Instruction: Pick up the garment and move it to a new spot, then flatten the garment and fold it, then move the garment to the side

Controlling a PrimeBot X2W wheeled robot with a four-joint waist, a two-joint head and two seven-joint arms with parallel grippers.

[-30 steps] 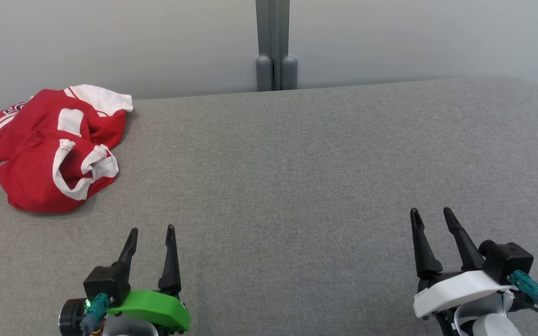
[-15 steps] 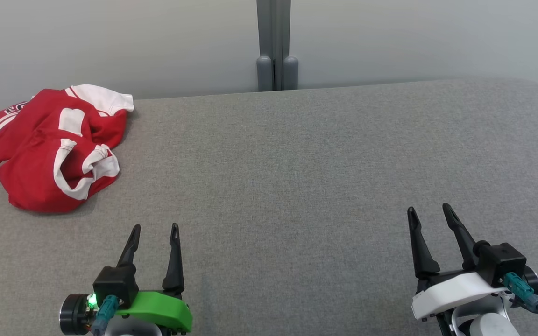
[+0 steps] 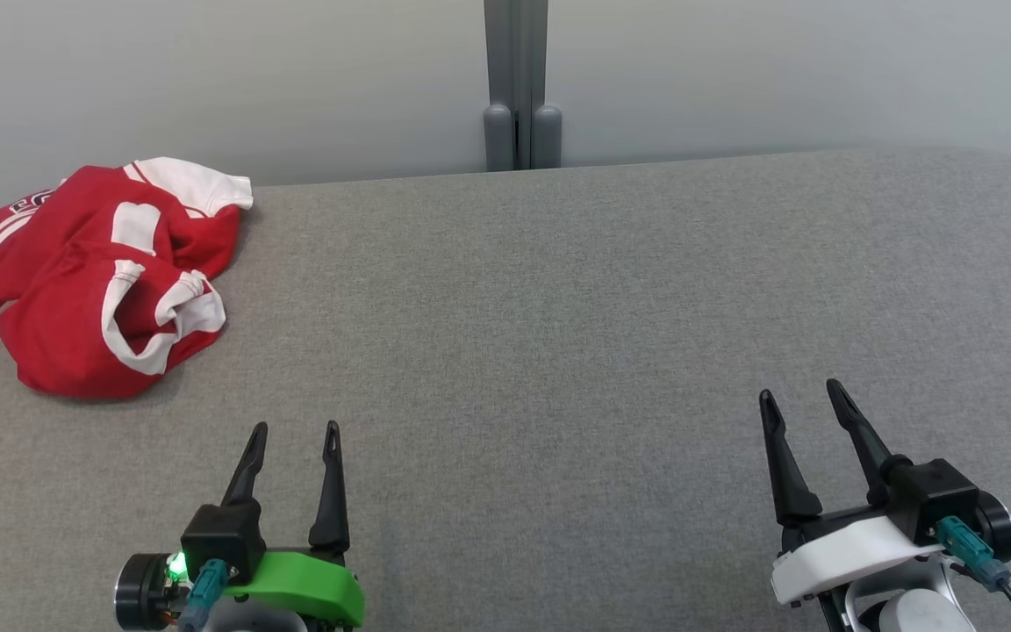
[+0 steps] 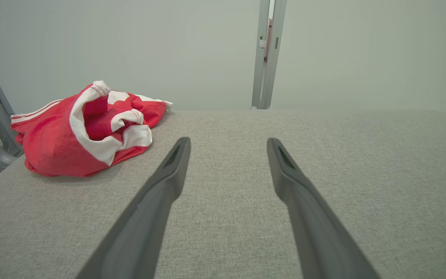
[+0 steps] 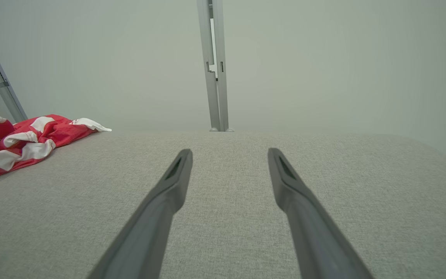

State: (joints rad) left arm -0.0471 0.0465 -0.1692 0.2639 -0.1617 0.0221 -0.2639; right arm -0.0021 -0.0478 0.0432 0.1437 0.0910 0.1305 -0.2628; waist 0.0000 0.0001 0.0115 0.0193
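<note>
At the far left corner of the grey, fabric-covered bench [image 3: 558,307] the garment [image 3: 93,281] was seen. It was a red piece with white trim and white stripes, left crumpled in a heap and reaching to the left edge. It was touched by neither claw.

Nearer to the robot, at the lower left of the head view, the left claw [image 3: 295,427] was pointed forward over the bench. Its two dark fingers were kept apart and nothing was held between them. The garment lay ahead of it and to its left, well apart. A green cover was seen at its wrist.

Behind the bench a pale wall [image 3: 295,79] was seen, divided in the middle by a grey upright post [image 3: 520,88].

At the lower right the right claw [image 3: 799,390] was found — its fingers were also spread apart, nothing was held, and a white cover was seen at its wrist. In the right wrist view the garment was seen far off to the left, at the back of the bench.
</note>
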